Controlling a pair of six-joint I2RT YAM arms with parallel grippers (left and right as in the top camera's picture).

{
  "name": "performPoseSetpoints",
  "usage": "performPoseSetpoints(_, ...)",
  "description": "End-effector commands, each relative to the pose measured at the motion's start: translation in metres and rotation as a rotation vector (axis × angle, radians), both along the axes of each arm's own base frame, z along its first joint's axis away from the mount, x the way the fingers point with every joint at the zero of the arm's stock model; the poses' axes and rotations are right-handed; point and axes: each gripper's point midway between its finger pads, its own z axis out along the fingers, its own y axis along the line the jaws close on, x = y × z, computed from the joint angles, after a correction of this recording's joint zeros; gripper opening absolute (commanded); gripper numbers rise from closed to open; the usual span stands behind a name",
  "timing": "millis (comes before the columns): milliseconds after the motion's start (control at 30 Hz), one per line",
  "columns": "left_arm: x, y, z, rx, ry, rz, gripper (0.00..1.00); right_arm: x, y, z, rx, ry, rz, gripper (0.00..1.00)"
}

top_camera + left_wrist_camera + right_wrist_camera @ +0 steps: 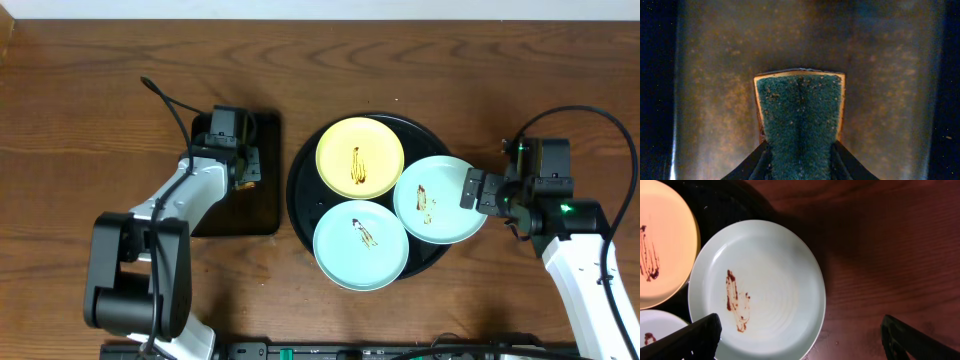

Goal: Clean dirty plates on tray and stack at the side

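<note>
Handling, as I judge it: the dirty plates [440, 215] look like glazed ceramic or melamine. That makes them stiff, light enough for one gripper, slick on the glaze, and liable to chip or skate if let go badly. The best hold is the raised rim, one finger above and one beneath. The right mint plate [757, 290] offers this: its outer edge rides past the rim of the round tray [300, 200] and overhangs the table [100, 80].

Sponge [800, 115]: soft, with a green scouring face, yellow backing at the edges and a crease down the middle. The left gripper [800, 160] pinches it by its two sides over the small rectangular tray [262, 215]. Cannot tell whether it is lifted clear.

Right gripper [805, 340]: jaws spread wide and holding nothing, hovering at the overhanging edge of the right mint plate.

Looks: three shallow round plates, close-packed on the round tray
- yellow plate [360, 157] on the far side
- near mint plate [360, 243] toward the robot
- right mint plate touching or overlapping both, cannot tell which

Each carries a thin brown sauce smear [735, 302] at centre; none wiped, none yet stacked at the side
</note>
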Motion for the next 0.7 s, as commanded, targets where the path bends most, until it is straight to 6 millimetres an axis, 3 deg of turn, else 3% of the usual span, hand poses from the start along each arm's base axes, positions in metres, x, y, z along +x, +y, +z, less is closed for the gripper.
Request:
performPoseSetpoints(0,-0.012,0.004,-0.024,0.020,0.070,0.008,0.35,0.004,-0.002,0.008,0.004,-0.016,-0.018,0.99)
performPoseSetpoints(200,-0.012,0.004,-0.025,0.020,0.072,0.008,0.09,0.004,-0.003,0.008,0.004,-0.015,-0.019,0.99)
performPoseSetpoints(433,-0.010,0.004,-0.008,0.014,0.042,0.009,0.08,0.004,-0.004,0.008,-0.005,-0.019,-0.018,0.99)
performPoseSetpoints(567,-0.010,-0.004,0.024,-0.041,-0.011,-0.003,0.07,0.007,-0.006,0.008,-0.004,-0.027,-0.025,0.86)
performPoseSetpoints(667,-0.015,-0.006,0.049,-0.068,-0.046,0.011,0.08,0.010,-0.013,0.001,0.000,-0.008,-0.049,0.60)
